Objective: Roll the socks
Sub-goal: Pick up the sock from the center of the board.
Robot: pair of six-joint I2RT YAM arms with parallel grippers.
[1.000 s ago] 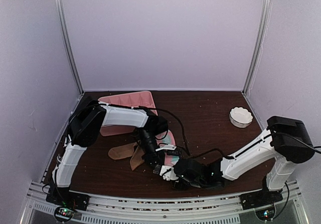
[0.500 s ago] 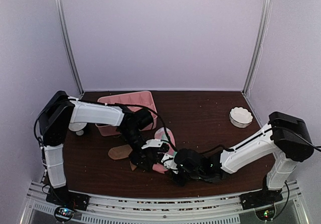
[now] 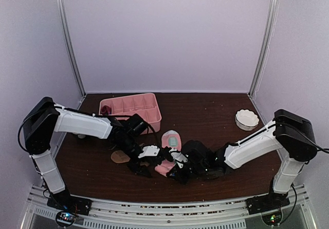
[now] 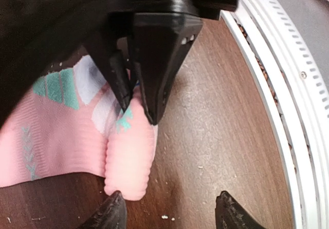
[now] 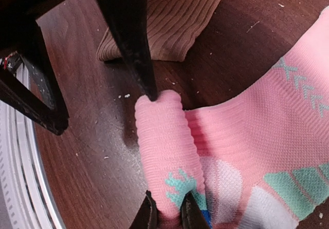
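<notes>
A pink sock (image 3: pixel 170 139) with white and mint patches lies flat on the brown table, its near edge rolled into a short tube (image 5: pixel 167 147). My right gripper (image 5: pixel 168 216) is shut on one end of that tube; in the top view the right gripper (image 3: pixel 174 170) sits at the sock's near end. My left gripper (image 4: pixel 169 216) is open, and one fingertip (image 4: pixel 110 213) touches the tube's (image 4: pixel 131 159) other end. From above, the left gripper (image 3: pixel 142 166) is just left of the sock. A tan sock (image 3: pixel 120 156) lies flat to the left and also shows in the right wrist view (image 5: pixel 169 18).
A pink divided tray (image 3: pixel 132 107) stands at the back left with a dark red bundle (image 3: pixel 105 109) at its left end. A white scalloped bowl (image 3: pixel 247 119) sits at the back right. The table's white front rail (image 4: pixel 288 111) runs close by the grippers.
The left arm has swung out to the left and risen, uncovering the tray. The left gripper has moved slightly left and away from the front edge, staying at the pink sock's rolled end.
</notes>
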